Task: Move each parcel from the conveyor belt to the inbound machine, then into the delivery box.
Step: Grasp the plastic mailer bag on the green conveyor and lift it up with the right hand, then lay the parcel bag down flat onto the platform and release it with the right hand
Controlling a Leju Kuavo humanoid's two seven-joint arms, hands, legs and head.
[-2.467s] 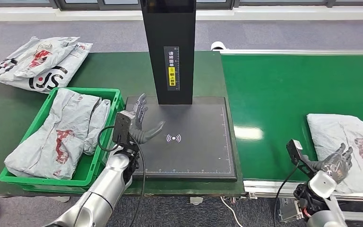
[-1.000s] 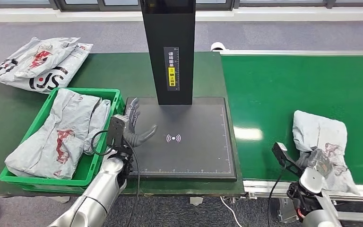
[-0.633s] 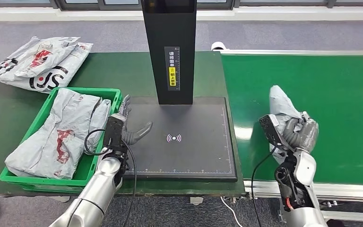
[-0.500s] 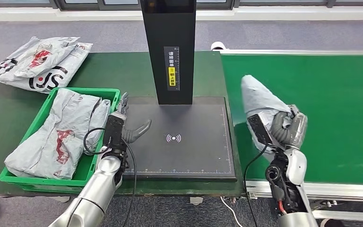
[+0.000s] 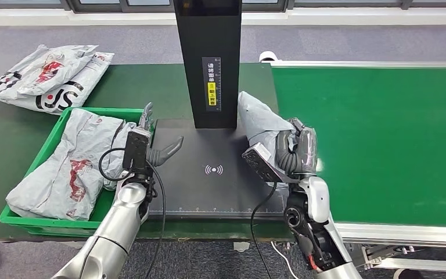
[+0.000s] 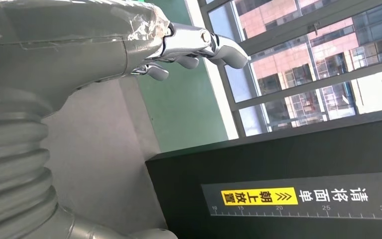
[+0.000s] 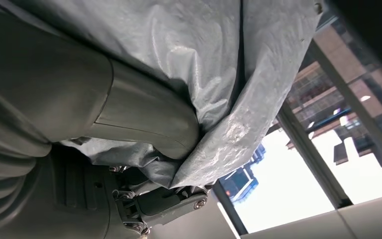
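Carried off the belt, parcel point(image 5: 259, 123) in right hand point(image 5: 295, 152) over scanner plate point(image 5: 220, 186)

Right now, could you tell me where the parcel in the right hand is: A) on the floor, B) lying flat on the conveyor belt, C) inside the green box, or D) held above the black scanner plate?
D: the right hand grips the grey parcel over the scanner plate's right side.

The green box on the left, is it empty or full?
Partly full: the green box already holds grey parcels, lying flat.
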